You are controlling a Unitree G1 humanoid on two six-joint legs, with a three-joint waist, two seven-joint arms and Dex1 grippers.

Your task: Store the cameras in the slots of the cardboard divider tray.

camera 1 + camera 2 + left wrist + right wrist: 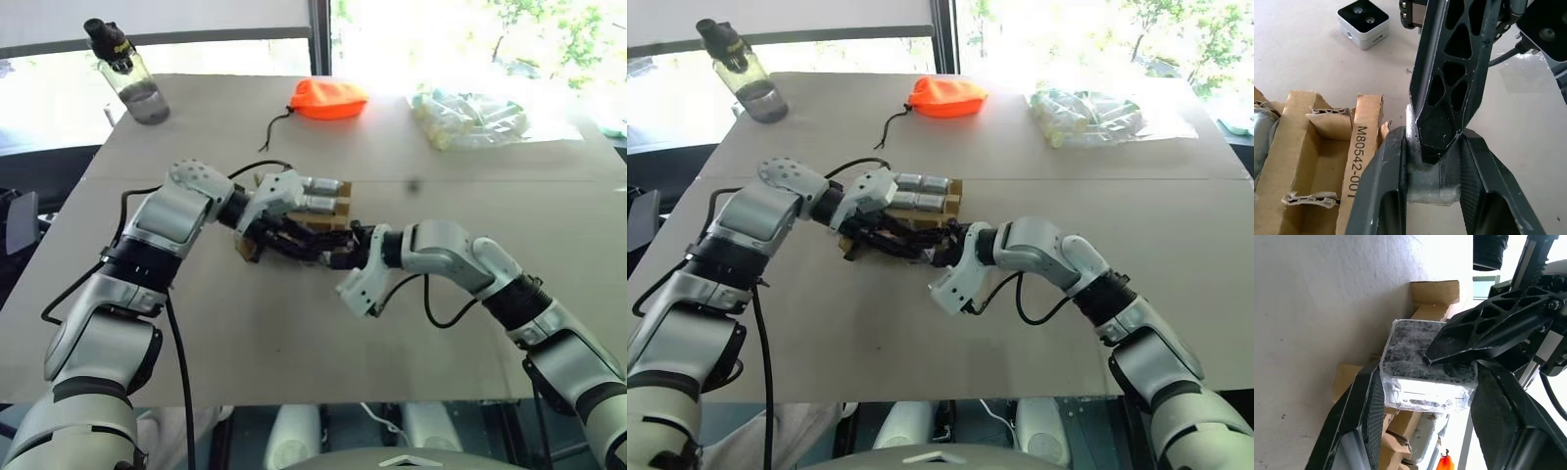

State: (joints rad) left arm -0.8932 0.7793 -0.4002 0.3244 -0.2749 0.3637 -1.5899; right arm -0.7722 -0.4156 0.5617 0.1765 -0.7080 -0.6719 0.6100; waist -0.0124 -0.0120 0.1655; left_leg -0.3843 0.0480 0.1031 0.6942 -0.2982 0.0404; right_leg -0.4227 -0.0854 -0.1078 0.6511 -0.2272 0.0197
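Evidently small, rigid and slick in its clear wrap, the camera (1427, 369) sits pinched on its flat sides by both closed grippers, left gripper (1432, 161) and right gripper (1425, 396), just above the cardboard divider tray (1317, 147).

Light source: I see daylight from the windows (460, 29) beyond the table (549, 323).
Glare: the far window area is blown out white.
Shadows: soft, under the arms.
Focus: my wrist views are soft up close.
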